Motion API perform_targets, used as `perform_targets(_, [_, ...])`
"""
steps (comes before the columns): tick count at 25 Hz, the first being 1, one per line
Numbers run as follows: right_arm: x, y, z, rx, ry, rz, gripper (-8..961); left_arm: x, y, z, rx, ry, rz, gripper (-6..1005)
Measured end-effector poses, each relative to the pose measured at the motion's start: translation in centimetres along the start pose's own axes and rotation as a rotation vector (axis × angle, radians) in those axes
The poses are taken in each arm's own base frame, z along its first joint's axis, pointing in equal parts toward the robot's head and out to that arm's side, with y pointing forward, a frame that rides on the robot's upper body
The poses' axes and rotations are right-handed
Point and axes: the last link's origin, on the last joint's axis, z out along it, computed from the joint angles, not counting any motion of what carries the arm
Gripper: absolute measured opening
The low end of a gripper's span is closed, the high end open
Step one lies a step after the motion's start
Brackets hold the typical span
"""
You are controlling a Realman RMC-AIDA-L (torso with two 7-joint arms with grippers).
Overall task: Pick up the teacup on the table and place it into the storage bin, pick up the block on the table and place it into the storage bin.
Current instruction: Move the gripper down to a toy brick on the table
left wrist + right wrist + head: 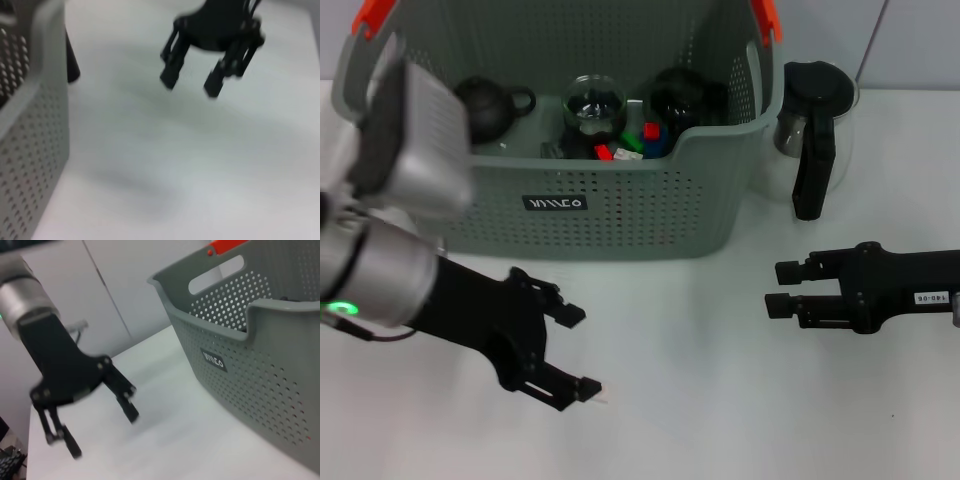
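- Work surface: a plain white table (pixel 720 400), with a pale wall behind its far edge.
- The storage bin (pixel 620 215) stands at the far centre-left of the table. It is grey and perforated, with orange handle clips (pixel 372 17) at both upper ends and a small black label (pixel 555 203) on its near wall.
- Bin orientation: the long axis runs left to right; the labelled long side faces the near edge; the opening faces up.
- Bin contents, left to right: a dark teapot (pixel 490 105), a clear glass teacup (pixel 593 102) and a dark round vessel (pixel 678 95). Small blocks (pixel 638 140) in red, green and blue lie between these items, towards the near wall.
- A glass pitcher (pixel 815 125) with a black handle stands upright just to the right of the bin, on the table.
- Left gripper (pixel 582 350): positioned over the table, near side of the bin, left of centre. Fingers are spread wide and hold nothing.
- Right gripper (pixel 782 288): positioned at the right, nearer than the pitcher, pointing left. Fingers are parted and hold nothing.
- The two grippers face each other, well apart, across bare tabletop.
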Motion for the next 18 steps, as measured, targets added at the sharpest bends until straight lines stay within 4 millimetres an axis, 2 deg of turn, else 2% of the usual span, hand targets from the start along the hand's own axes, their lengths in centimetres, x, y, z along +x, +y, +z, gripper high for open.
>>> perform_targets(6, [0.0,0.0,0.2,0.0,0.002,0.001,583,1.2,0.6,2.8,-0.009,-0.066,0.107,809])
perform_targets(12, [0.1,0.0,0.2,0.0,0.0,0.005,584,1.3,0.9,4.8,0.028,-0.179,0.155,784])
perform_targets(18, [0.1,0.0,0.1,0.002,-0.001,0.006,584,1.3,0.9,6.6,0.075,-0.266,0.189,685])
